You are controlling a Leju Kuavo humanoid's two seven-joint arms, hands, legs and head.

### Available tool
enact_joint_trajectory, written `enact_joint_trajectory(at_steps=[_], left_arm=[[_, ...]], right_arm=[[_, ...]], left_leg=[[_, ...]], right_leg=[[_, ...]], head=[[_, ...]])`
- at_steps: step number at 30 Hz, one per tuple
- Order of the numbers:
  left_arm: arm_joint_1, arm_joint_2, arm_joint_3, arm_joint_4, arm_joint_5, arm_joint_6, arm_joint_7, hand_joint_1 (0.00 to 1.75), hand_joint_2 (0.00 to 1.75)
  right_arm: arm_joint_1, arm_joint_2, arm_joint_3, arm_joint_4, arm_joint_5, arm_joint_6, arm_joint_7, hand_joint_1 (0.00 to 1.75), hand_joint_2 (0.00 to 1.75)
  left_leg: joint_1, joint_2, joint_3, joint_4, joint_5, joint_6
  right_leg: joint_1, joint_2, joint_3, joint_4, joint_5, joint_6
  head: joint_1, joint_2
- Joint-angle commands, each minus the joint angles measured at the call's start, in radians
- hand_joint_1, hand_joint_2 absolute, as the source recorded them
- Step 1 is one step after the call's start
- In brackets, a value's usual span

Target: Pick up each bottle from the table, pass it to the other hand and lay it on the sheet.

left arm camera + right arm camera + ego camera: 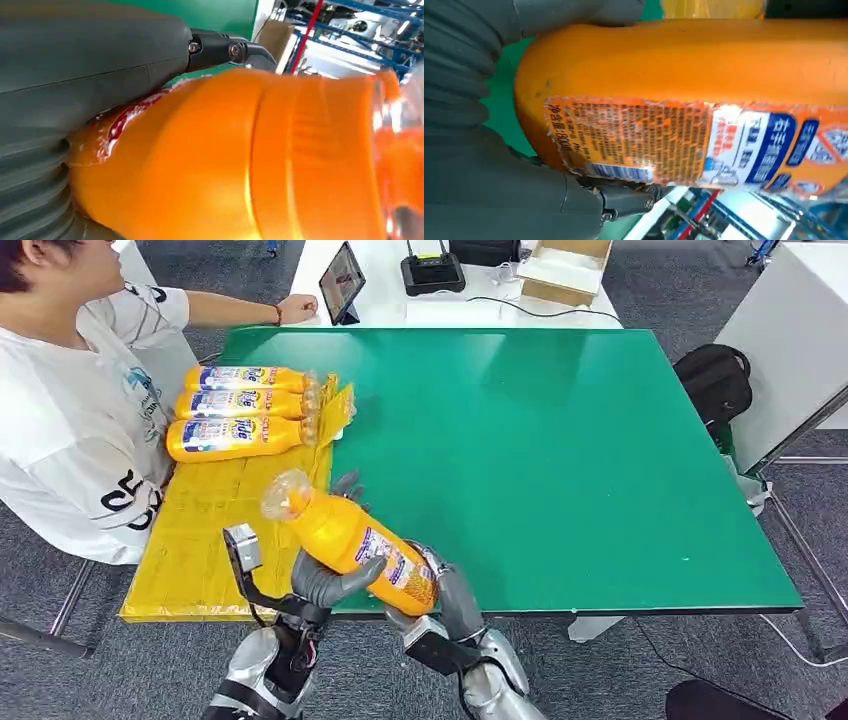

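Observation:
An orange bottle (pixel 350 540) with a blue and white label hangs tilted over the table's front edge, its clear cap end pointing up and to the left. My left hand (pixel 325 585) is open at its middle and my right hand (pixel 450 590) grips its base end. Close up, the bottle (pixel 250 160) lies against my left hand (pixel 75 75), and the labelled side of the bottle (pixel 699 65) sits in my right hand (pixel 484 190). On the left of the green table (pixel 560 460) lies the yellow sheet (pixel 200 530), with three more orange bottles (pixel 240 405) lying side by side at its far end.
A person (pixel 70 410) in a white shirt sits close to the sheet's left side, one arm reaching along the table's far edge. Behind the table stand a tablet (pixel 342 282), a black router (pixel 432 275) and a cardboard box (pixel 565 265). To the right, a black backpack (pixel 712 380) is on the floor.

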Motion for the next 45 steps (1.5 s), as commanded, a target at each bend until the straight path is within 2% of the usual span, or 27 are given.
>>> enact_joint_trajectory(at_steps=[1,4,5,6,7,15,19,29,30,31,33,36,37,38,42,45], left_arm=[[-0.064,0.008,-0.019,0.114,0.1,-0.04,0.062,0.0,1.75],[-0.063,0.009,-0.02,0.114,0.108,-0.046,0.058,0.0,1.75],[-0.063,0.009,-0.02,0.114,0.108,-0.045,0.058,0.19,1.75],[-0.064,0.01,-0.023,0.112,0.102,-0.042,0.054,1.26,1.75],[-0.066,0.012,-0.026,0.111,0.089,-0.034,0.046,1.75,1.75],[-0.075,0.01,-0.022,0.127,0.078,-0.005,0.055,1.75,1.75],[-0.099,0.014,-0.016,0.151,0.015,0.079,0.029,1.75,1.75],[-0.103,0.01,-0.007,0.163,0.041,0.058,0.04,1.75,1.75],[-0.106,0.01,-0.005,0.163,0.042,0.059,0.041,1.75,1.75],[-0.107,0.009,-0.001,0.163,0.042,0.063,0.04,1.75,1.75],[-0.119,0.009,0.007,0.163,0.02,0.095,0.015,1.75,1.75],[-0.126,0.011,0.01,0.16,0.023,0.093,0.017,1.75,1.75],[-0.13,0.009,0.022,0.163,0.019,0.108,0.014,1.75,1.75],[-0.135,0.009,0.032,0.16,0.007,0.134,0.003,1.75,1.75],[-0.167,0.016,0.121,0.127,-0.003,0.23,-0.024,1.75,1.75],[-0.175,0.022,0.131,0.123,-0.002,0.231,-0.02,1.75,1.75]], right_arm=[[-0.059,-0.007,0.081,0.158,0.002,0.006,-0.008,1.75,1.75],[-0.058,-0.01,0.081,0.159,0.002,0.011,-0.003,1.75,1.75],[-0.057,-0.01,0.082,0.161,0.003,0.009,-0.002,1.75,1.75],[-0.057,-0.009,0.084,0.165,0.004,0.011,-0.001,1.75,1.75],[-0.058,-0.007,0.085,0.171,0.004,0.01,-0.002,1.75,1.75],[-0.056,-0.002,0.083,0.172,-0.002,0.006,-0.005,1.75,1.75],[-0.058,0.0,0.084,0.161,-0.011,0.011,0.004,1.75,1.75],[-0.057,0.001,0.085,0.162,-0.024,0.014,-0.004,1.75,1.75],[-0.057,0.003,0.085,0.161,-0.024,0.014,-0.004,1.24,1.75],[-0.053,0.003,0.085,0.152,-0.031,0.024,-0.008,0.0,1.75],[-0.043,-0.007,0.099,0.12,-0.06,0.095,-0.022,0.0,1.75],[-0.042,-0.006,0.1,0.119,-0.06,0.096,-0.022,0.0,1.75],[-0.031,-0.007,0.091,0.092,-0.088,0.13,-0.025,0.0,1.75],[-0.027,-0.009,0.088,0.077,-0.104,0.154,-0.026,0.0,0.0],[0.019,-0.027,0.056,-0.076,-0.145,0.155,0.007,0.0,0.0],[0.023,-0.032,0.055,-0.096,-0.147,0.159,0.019,0.0,0.0]], left_leg=[[0.0,0.0,0.004,-0.001,-0.001,0.001],[0.0,0.0,0.004,-0.001,-0.001,0.001],[0.0,0.0,0.002,-0.001,0.0,0.001],[0.0,0.0,0.005,-0.001,-0.001,0.001],[0.0,-0.001,0.003,-0.001,-0.001,0.001],[0.0,0.0,0.005,-0.001,-0.002,0.001],[0.0,-0.001,0.004,-0.001,-0.001,0.001],[0.0,0.0,0.002,-0.001,0.0,0.001],[0.0,0.0,0.004,-0.001,-0.001,0.001],[0.0,-0.001,0.003,-0.001,-0.001,0.001],[0.0,0.0,0.004,0.0,-0.002,0.001],[0.001,0.0,0.004,0.0,-0.002,0.001],[0.0,0.0,0.003,0.0,-0.001,0.001],[0.001,-0.001,0.002,0.0,0.0,0.001],[0.0,-0.001,0.0,0.0,0.0,0.0],[0.0,-0.001,0.003,0.0,-0.001,0.001]], right_leg=[[0.001,-0.001,0.005,-0.001,-0.001,-0.003],[0.001,-0.001,0.004,-0.001,-0.001,-0.002],[0.001,-0.001,0.003,-0.001,-0.001,-0.002],[0.001,-0.002,0.005,-0.001,-0.001,-0.003],[0.001,-0.002,0.004,-0.001,-0.001,-0.002],[0.001,-0.002,0.005,-0.001,-0.002,-0.003],[0.001,-0.002,0.004,-0.001,-0.001,-0.003],[0.0,-0.001,0.002,0.0,-0.001,-0.002],[0.001,-0.002,0.005,-0.001,-0.002,-0.003],[0.001,-0.002,0.004,-0.001,-0.001,-0.003],[0.001,-0.002,0.005,0.0,-0.002,-0.003],[0.001,-0.001,0.004,0.0,-0.002,-0.003],[0.001,-0.001,0.003,0.0,-0.001,-0.002],[0.001,-0.002,0.002,0.0,-0.001,-0.002],[0.001,-0.002,0.0,0.0,0.0,-0.002],[0.001,-0.002,0.003,0.001,-0.002,-0.003]], head=[[0.0,0.0],[0.0,0.0],[0.0,0.0],[0.0,0.0],[0.0,0.0],[0.0,0.0],[0.0,0.0],[0.0,0.0],[0.001,0.0],[0.001,0.0],[0.001,0.0],[0.0,0.0],[0.0,0.0],[0.001,0.0],[0.0,0.0],[0.0,0.0]])
